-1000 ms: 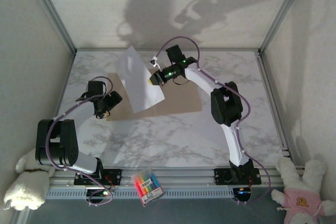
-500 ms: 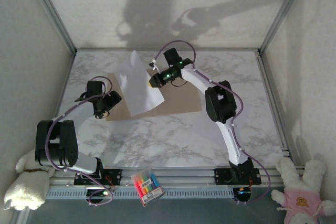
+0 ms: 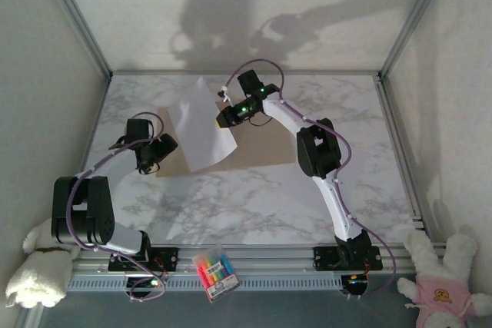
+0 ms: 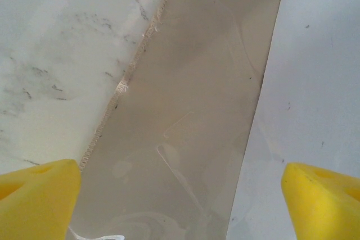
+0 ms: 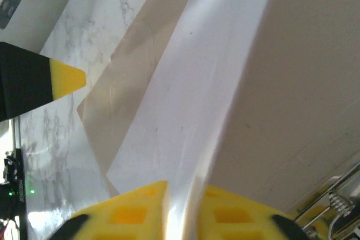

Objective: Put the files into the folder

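Note:
The tan folder (image 3: pixel 265 147) lies open and flat on the marble table. One white sheet of the files (image 3: pixel 201 124) slants across its left half, with its right edge raised. My right gripper (image 3: pixel 223 118) is at that raised edge. In the right wrist view the sheet (image 5: pixel 185 105) runs between the yellow fingertips (image 5: pixel 135 212), which stand a narrow gap apart, above the folder (image 5: pixel 304 82). My left gripper (image 3: pixel 157 150) hovers wide open over the folder's left edge. Its wrist view shows the folder (image 4: pixel 191 111) between its fingers (image 4: pixel 39 195) and the sheet (image 4: pixel 320 82) to the right.
A pack of highlighters (image 3: pixel 214 273) lies on the front rail between the arm bases. Plush toys sit at the front left (image 3: pixel 34 266) and the front right (image 3: pixel 442 278). Metal frame posts (image 3: pixel 77 17) border the table on both sides.
The right gripper has carried the sheet a little to the left and lowered it toward the folder. Its fingers have parted slightly. The left arm has not moved.

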{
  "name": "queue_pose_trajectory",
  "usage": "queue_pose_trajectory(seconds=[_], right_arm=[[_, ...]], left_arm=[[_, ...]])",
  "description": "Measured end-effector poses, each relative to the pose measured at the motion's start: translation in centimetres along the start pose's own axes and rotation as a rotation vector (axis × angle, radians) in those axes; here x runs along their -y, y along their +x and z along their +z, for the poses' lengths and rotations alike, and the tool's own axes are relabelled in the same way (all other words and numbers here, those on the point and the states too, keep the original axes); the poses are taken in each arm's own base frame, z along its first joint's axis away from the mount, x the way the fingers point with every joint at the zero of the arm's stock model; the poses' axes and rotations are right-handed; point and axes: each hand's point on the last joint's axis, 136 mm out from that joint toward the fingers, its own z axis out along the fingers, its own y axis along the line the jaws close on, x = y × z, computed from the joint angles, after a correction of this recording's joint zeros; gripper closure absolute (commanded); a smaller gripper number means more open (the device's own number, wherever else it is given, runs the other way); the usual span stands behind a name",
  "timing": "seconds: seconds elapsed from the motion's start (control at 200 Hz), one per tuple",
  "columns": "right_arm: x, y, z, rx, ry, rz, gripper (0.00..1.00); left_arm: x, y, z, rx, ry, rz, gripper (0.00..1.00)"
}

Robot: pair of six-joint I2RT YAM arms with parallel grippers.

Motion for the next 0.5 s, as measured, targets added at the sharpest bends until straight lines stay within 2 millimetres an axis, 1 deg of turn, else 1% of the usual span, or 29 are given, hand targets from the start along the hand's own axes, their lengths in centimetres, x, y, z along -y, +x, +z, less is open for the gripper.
queue_pose_trajectory(seconds=[0.115, 0.245, 0.496], right_arm=[[0.9, -0.4, 0.5, 0.0, -0.012, 0.025, 0.68], [2.2, -1.3, 0.9, 0.014, -0.026, 0.045, 0.59], [4.1, -1.6, 0.9, 0.03, -0.053, 0.11, 0.51]], left_arm=[[-0.1, 0.1, 0.1, -0.003, -0.002, 0.0, 0.08], [-0.4, 0.4, 0.2, -0.009, -0.007, -0.001, 0.08], [-0.6, 0.7, 0.3, -0.016, -0.01, -0.002, 0.08]])
